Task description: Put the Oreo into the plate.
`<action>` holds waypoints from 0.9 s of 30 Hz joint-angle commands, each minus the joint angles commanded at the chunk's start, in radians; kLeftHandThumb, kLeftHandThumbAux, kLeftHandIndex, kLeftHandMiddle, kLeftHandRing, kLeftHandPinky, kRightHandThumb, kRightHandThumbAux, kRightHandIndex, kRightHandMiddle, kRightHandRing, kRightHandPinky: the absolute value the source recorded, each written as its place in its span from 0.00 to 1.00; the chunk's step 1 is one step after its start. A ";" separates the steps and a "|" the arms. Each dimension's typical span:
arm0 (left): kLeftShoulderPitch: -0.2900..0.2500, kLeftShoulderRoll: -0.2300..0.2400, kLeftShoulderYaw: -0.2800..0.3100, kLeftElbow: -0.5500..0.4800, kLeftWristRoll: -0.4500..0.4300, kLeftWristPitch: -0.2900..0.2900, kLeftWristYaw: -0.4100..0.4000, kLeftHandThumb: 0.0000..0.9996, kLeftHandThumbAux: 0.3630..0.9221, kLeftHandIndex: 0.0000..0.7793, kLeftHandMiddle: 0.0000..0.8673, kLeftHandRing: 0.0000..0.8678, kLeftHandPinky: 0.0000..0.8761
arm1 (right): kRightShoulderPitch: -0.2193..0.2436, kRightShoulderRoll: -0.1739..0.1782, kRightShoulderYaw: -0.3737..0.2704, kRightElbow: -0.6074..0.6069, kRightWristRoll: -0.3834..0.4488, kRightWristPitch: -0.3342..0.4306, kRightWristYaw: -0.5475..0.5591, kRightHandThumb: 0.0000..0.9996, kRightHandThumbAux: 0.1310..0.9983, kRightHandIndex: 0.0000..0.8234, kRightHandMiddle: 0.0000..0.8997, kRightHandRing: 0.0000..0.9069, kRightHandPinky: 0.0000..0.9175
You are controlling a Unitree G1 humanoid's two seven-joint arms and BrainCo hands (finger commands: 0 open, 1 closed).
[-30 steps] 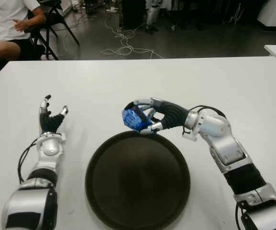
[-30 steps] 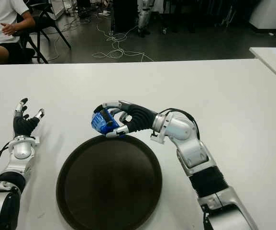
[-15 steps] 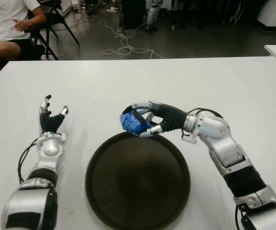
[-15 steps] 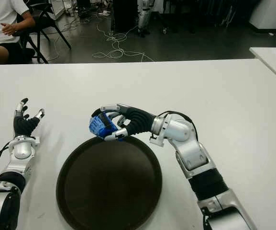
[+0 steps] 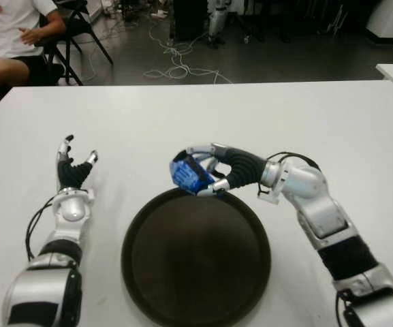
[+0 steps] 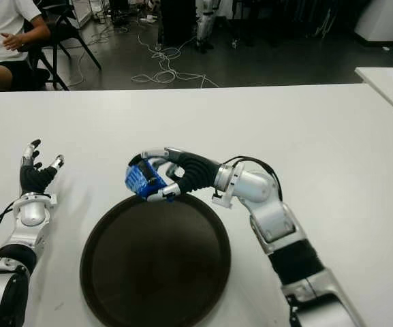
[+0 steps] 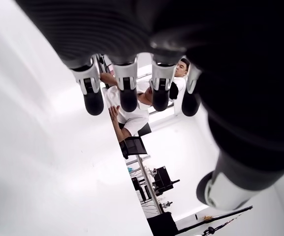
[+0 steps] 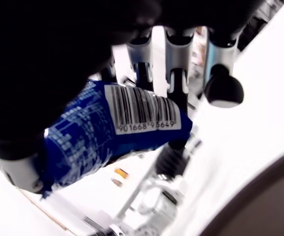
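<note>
The Oreo (image 5: 188,174), a blue packet, sits clasped in the right hand (image 5: 206,170), held over the far rim of the plate (image 5: 196,253); the plate's middle lies nearer the robot. The left hand (image 5: 73,170), fingers spread and holding nothing, shows well left of the plate.

Dark floor (image 5: 264,61) with loose cables (image 5: 176,61), perhaps a folding chair (image 5: 73,27).

The white table (image 5: 182,116) carries one dark round plate (image 5: 196,257) near its front edge, centred between the robot's two arms.
</note>
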 joint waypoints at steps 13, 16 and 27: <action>0.000 0.000 0.001 -0.001 -0.003 0.011 -0.001 0.00 0.66 0.05 0.06 0.03 0.02 | -0.066 0.056 -0.023 0.210 0.116 -0.090 0.160 0.01 0.38 0.15 0.15 0.12 0.02; 0.000 -0.001 0.002 -0.001 -0.004 0.012 0.004 0.00 0.64 0.05 0.07 0.03 0.01 | -0.063 0.064 -0.036 0.218 0.135 -0.112 0.176 0.00 0.34 0.09 0.09 0.07 0.00; 0.002 -0.004 0.000 -0.002 0.000 0.007 0.026 0.00 0.62 0.05 0.08 0.05 0.03 | -0.072 0.069 -0.056 0.224 0.155 -0.111 0.212 0.00 0.28 0.02 0.08 0.05 0.00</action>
